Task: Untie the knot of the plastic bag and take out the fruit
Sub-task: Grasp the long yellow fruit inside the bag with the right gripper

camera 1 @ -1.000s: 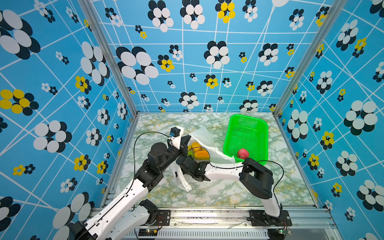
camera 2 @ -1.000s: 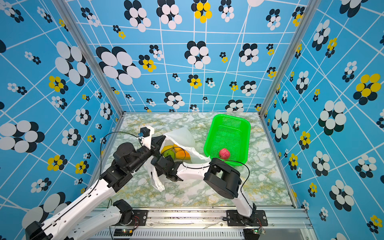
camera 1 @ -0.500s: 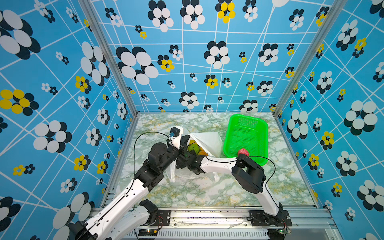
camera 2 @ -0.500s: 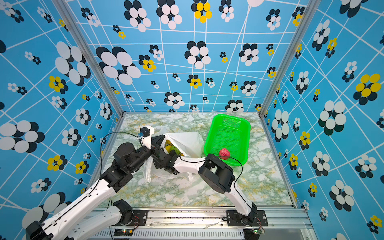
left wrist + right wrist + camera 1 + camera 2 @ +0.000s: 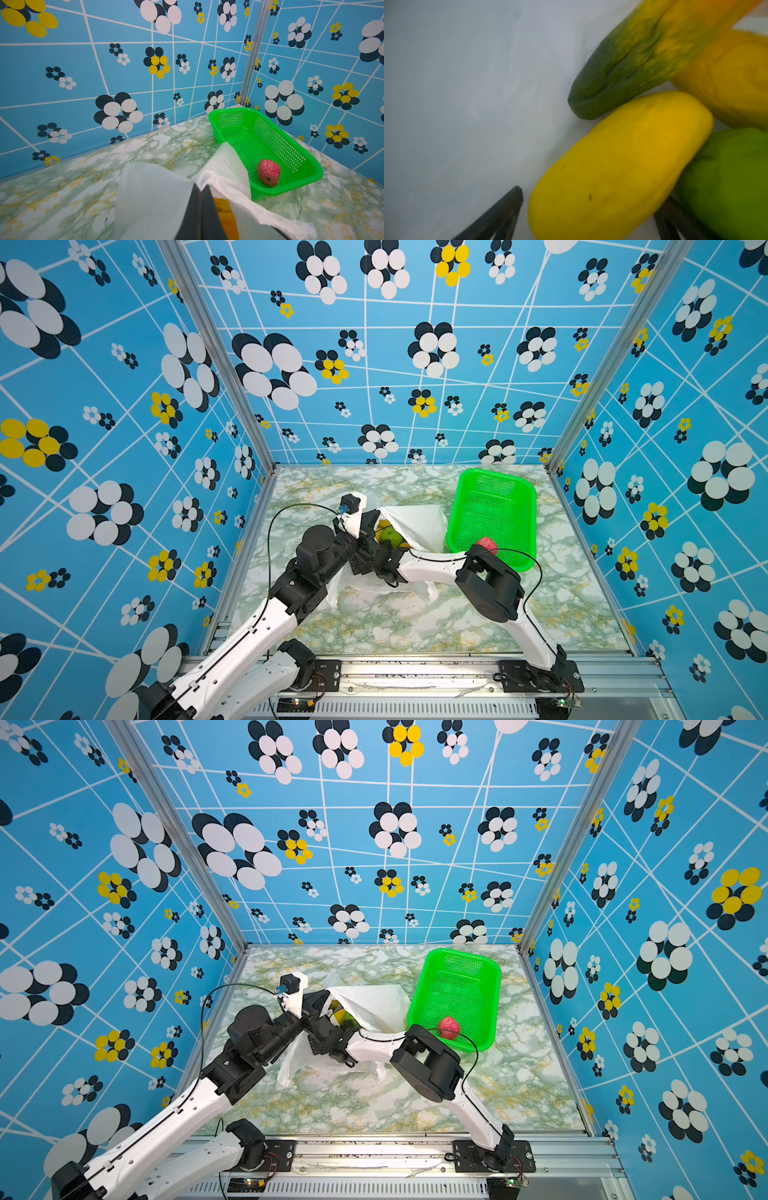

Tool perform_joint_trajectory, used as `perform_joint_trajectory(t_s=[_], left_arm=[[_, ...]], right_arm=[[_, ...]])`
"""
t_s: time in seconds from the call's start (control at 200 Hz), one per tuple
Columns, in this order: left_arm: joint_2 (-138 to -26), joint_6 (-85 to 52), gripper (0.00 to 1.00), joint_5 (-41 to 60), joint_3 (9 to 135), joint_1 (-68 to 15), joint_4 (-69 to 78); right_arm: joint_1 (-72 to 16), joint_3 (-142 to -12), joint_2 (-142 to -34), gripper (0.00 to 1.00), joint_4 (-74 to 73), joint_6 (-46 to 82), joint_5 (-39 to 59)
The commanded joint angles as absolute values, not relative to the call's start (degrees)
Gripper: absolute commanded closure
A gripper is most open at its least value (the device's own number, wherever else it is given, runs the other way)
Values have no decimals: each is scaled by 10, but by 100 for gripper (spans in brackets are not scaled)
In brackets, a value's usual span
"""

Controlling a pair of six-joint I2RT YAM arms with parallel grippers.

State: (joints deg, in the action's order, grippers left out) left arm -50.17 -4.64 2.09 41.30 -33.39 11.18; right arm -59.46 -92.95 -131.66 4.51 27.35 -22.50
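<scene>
— Two hands in play, what is each doing?
— Your left hand (image 5: pixel 200 199) is pinched shut on the rim of the plastic bag (image 5: pixel 155 197), holding it up. Your right hand (image 5: pixel 592 194) is inside the bag with its fingers spread wide. A yellow fruit (image 5: pixel 618 166) sits between them, not gripped.
— Counts?
— One bag, one green basket (image 5: pixel 492 472), five fruit visible. Four are in the bag: the yellow one, a green-to-yellow oblong (image 5: pixel 623 68), an orange-yellow one (image 5: pixel 726 83) and a green one (image 5: pixel 726 182). One red-pink fruit (image 5: pixel 487 545) lies at the basket's near end.
— Surface, room?
— Green-veined marble worktop (image 5: pixel 395 622), blue walls (image 5: pixel 374 364) with black, white and yellow flowers. The bag lies mid-worktop, just beside the basket's left side, mouth open.
— View differences?
— Only your right wrist view, blurred, shows all four bagged fruit. Both top views catch just green and yellow in the mouth. Your left wrist view adds the basket, the red fruit and a sliver of orange under the rim.
</scene>
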Motion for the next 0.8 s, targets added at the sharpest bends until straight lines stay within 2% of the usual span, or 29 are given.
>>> perform_joint_trajectory(t_s=[0.0, 0.065, 0.245, 0.325, 0.435, 0.56, 0.73, 0.795], left_arm=[[-494, -39, 100, 17, 409, -329, 134], [-491, -37, 100, 15, 404, -329, 135], [-493, -37, 100, -5, 407, -328, 132], [-500, -41, 100, -38, 412, -327, 119], [-505, -50, 100, -100, 420, -325, 96], [-502, -54, 100, -129, 422, -324, 92], [-513, -57, 100, -114, 421, -323, 95], [-517, -58, 100, -108, 423, -323, 94]], right_arm=[[-582, -961, -1351, 1, 69, 303, -223], [-581, -962, -1356, 5, 66, 302, -220], [-581, -932, -1330, 29, 53, 297, -221], [-582, -880, -1300, 39, 20, 284, -219], [-584, -818, -1257, 48, -16, 277, -219], [-586, -741, -1199, 50, -47, 288, -232], [-586, -671, -1158, 50, -94, 283, -244], [-586, -669, -1159, 43, -110, 278, -231]])
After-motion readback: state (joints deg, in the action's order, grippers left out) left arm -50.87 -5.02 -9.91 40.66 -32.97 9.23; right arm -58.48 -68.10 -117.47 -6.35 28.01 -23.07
